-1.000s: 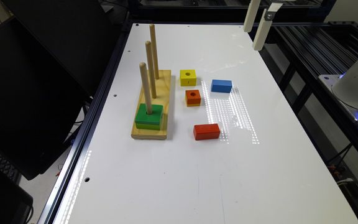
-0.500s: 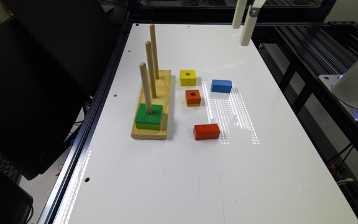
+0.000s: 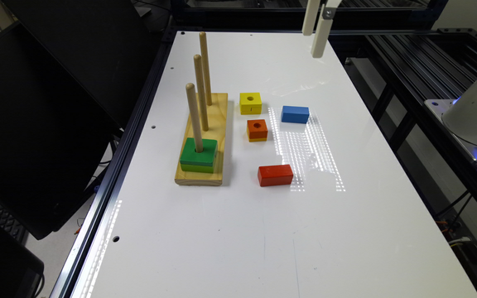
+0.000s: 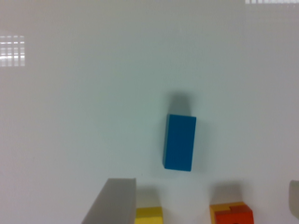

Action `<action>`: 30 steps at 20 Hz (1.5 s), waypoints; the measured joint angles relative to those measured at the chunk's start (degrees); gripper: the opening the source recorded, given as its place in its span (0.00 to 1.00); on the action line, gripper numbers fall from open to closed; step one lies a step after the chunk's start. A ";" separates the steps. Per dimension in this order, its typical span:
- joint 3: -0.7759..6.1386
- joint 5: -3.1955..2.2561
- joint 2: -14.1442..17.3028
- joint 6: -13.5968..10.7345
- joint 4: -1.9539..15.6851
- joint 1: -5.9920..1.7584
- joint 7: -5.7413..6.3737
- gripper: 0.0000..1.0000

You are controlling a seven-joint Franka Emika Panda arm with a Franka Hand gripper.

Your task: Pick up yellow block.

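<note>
Table: white, carries all the blocks.
Peg board: wooden, green block on its nearest peg.
Hand: raised over the table near the blocks, fingers spread wide, holding nothing.
Yellow block: on the table, well below the hand, between the peg board and the blue block.

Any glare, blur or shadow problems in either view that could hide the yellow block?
Exterior view: sharp; a grid of bright reflections lies on the white table beside the blue block and red block, clear of the yellow block. Wrist view: soft and hazy, small glare patches far from the blocks; the yellow block is cut by the frame edge, partly behind a grey finger.
</note>
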 joint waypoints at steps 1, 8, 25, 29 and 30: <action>0.00 0.00 0.36 0.01 0.34 -0.05 -0.04 1.00; 0.00 -0.36 5.23 0.07 4.76 -0.80 -0.39 1.00; -0.02 -1.05 10.08 0.07 9.76 -4.06 -3.28 1.00; -0.02 -1.06 10.11 0.07 9.98 -4.08 -3.28 1.00; -0.02 -1.06 10.16 0.07 10.13 -4.08 -3.29 1.00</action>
